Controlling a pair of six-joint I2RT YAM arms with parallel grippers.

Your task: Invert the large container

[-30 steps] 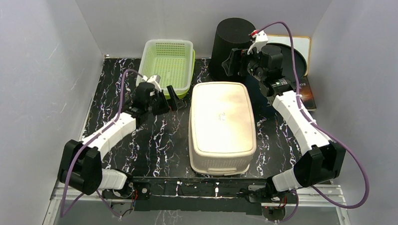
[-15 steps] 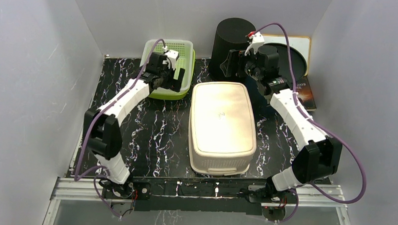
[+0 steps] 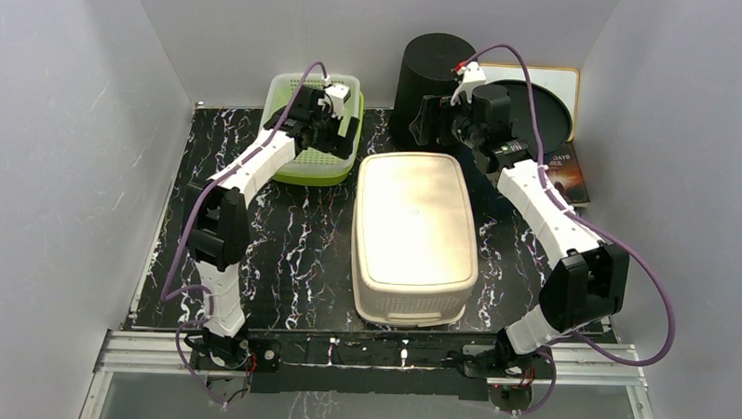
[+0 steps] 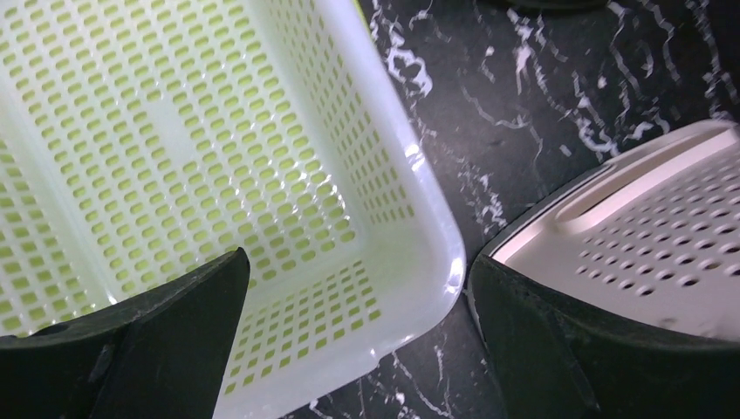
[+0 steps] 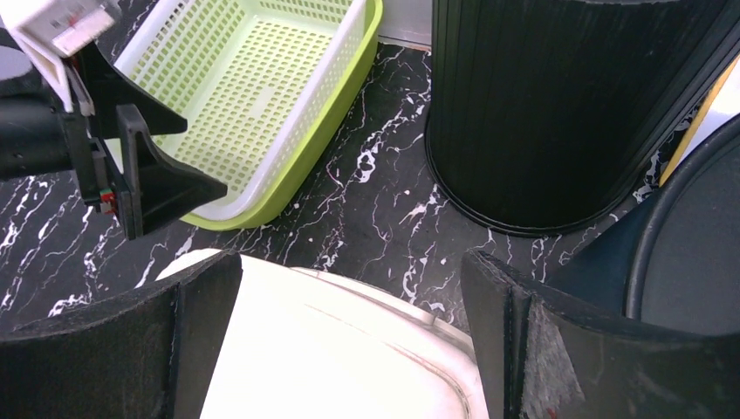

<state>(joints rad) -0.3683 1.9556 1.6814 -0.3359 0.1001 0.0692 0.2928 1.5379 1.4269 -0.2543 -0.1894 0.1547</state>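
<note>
Looks done, with the big cream container [image 3: 413, 234] sitting bottom-up in the middle of the worktop [image 3: 282, 253] and both jaws open, holding nothing, by the green basket [image 3: 327, 166] and black bin [image 3: 428, 67]

Light falls bright, soft and even from overhead, leaving the walls [image 3: 72, 115] flat and shadows faint, with a warm washed-out patch on the container [image 3: 413, 234] top toward the far edge of the worktop [image 3: 291, 253]. In the left wrist view the basket [image 4: 419, 253] rim blows out to white with small glints. The near fingers [image 4: 131, 349] [image 5: 113, 349] in both wrist views are soft and unfocused, and the bin [image 3: 432, 81] is too dark for detail from above.
</note>
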